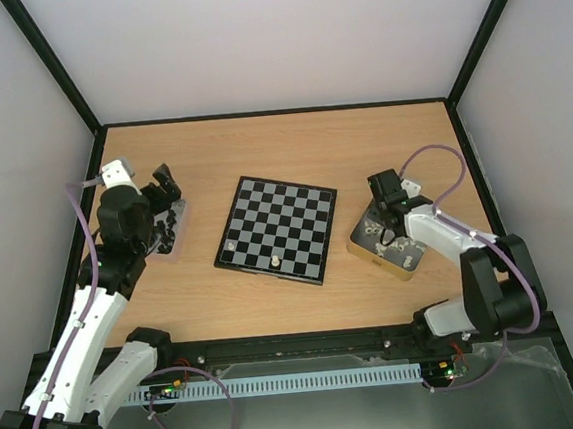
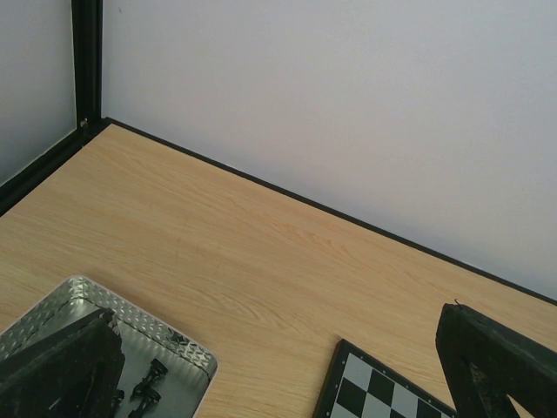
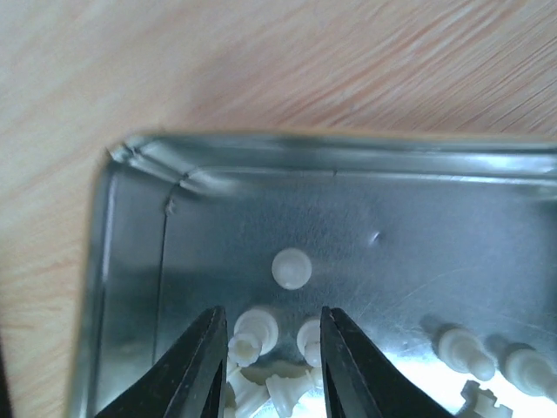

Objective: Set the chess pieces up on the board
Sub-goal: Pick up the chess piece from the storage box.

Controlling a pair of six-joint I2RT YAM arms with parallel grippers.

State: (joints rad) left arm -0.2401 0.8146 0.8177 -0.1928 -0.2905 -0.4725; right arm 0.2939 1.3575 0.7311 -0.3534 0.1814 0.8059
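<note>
The board (image 1: 278, 230) lies mid-table, with two cream pieces (image 1: 274, 262) standing near its front edge. My right gripper (image 1: 384, 224) reaches down into a metal tin (image 1: 403, 264) holding white chess pieces. In the right wrist view its jaws (image 3: 270, 329) stand apart over a heap of cream pieces (image 3: 255, 335), two of them between the fingers; a round-topped piece (image 3: 291, 267) sits just beyond the tips. My left gripper (image 1: 164, 185) hovers wide open above another tin (image 1: 177, 246) of black pieces (image 2: 148, 387), with nothing between its fingers (image 2: 61, 366).
Black frame rails and pale walls enclose the wooden table (image 1: 291, 149). The board's corner (image 2: 374, 392) shows at the bottom of the left wrist view, to the right of the left tin's rim (image 2: 96, 294).
</note>
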